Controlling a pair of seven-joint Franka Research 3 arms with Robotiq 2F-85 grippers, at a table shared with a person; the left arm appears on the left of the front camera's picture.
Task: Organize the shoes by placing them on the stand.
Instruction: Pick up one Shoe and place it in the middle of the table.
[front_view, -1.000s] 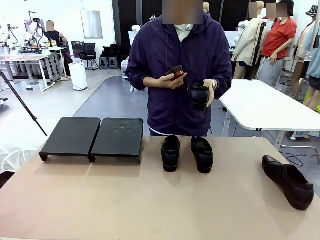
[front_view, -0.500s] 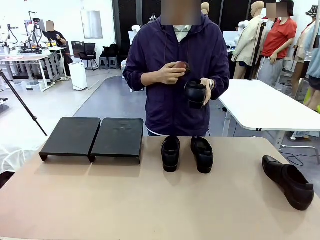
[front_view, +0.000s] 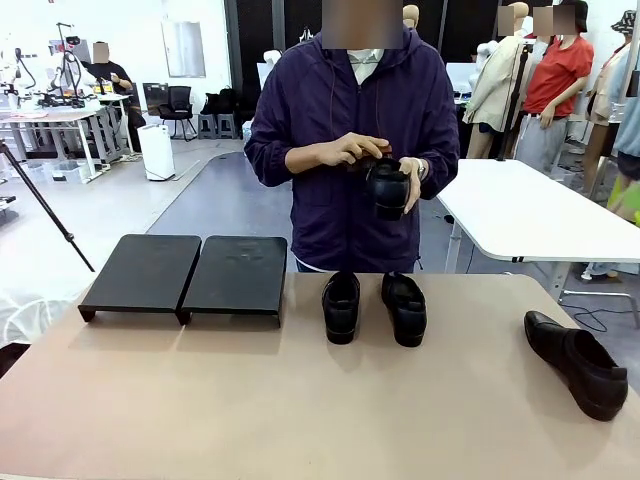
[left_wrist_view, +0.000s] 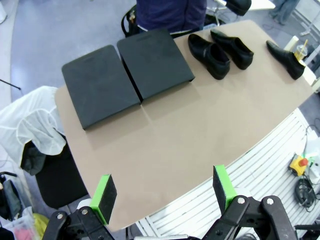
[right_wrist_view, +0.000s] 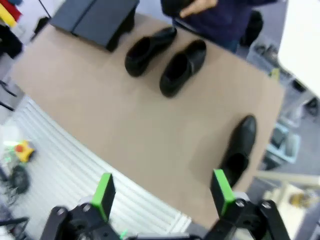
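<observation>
**Both sets of fingers open and empty; three shoes on the tabletop, one in the person's hands**

Your left fingers (left_wrist_view: 104, 192) stand wide apart with nothing between them, high over the near edge of the tabletop (left_wrist_view: 175, 135). Your right fingers (right_wrist_view: 220, 191) are spread just as wide, also empty, above the near edge on their side.

Closest below the right fingers you have a lone shoe (front_view: 577, 363) lying near the tabletop's right end, well apart from the others. Farther out, a pair (front_view: 341, 306) stands side by side at the middle of the far edge. Left of the pair, close but not touching, sits the stand (front_view: 185, 275), its two sections joined along the far left edge.

Beyond the tabletop, the person holds the fourth shoe (front_view: 388, 188) at chest height. One hand (front_view: 413, 185) grips its side and the other hand (front_view: 345, 152) lies over its top.
</observation>
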